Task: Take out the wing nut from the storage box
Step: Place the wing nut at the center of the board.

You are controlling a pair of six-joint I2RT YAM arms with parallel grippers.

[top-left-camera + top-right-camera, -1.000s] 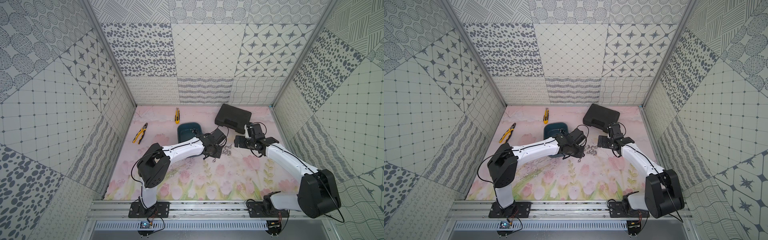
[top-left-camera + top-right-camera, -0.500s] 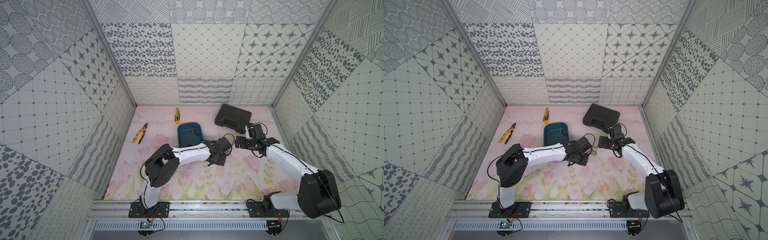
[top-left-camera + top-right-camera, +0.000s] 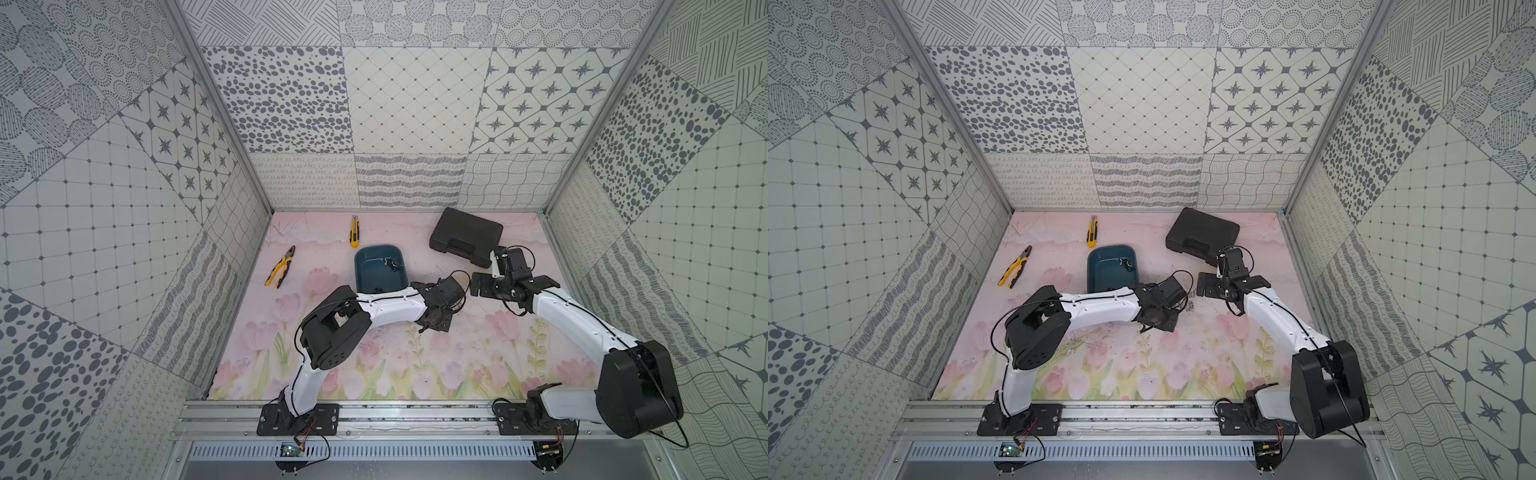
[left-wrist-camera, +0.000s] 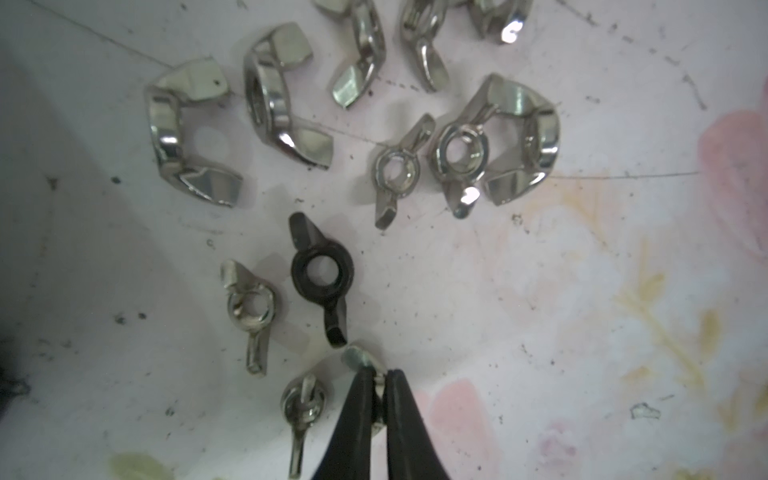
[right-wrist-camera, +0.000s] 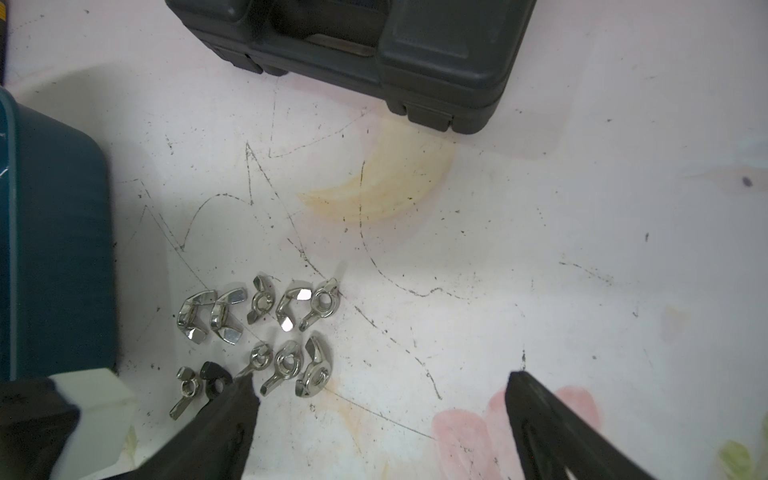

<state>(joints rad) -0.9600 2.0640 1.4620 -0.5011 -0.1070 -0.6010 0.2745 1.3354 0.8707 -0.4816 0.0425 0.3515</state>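
Note:
The dark teal storage box lies mid-table with a few small wing nuts left inside. To its right, my left gripper hangs low over the mat. In the left wrist view its black fingers are almost closed and starting to open, with a silver wing nut at their tips but not held. Just beyond lie several silver nuts and a black one. My right gripper stands wide open and empty beside that pile.
A black hard-shell case sits at the back right, close to the right wrist. Yellow pliers and a yellow utility knife lie at the back left. The box's outer wall is next to the pile.
My left gripper has shifted slightly toward the front, to the near edge of the nut pile. The right arm has stayed put.

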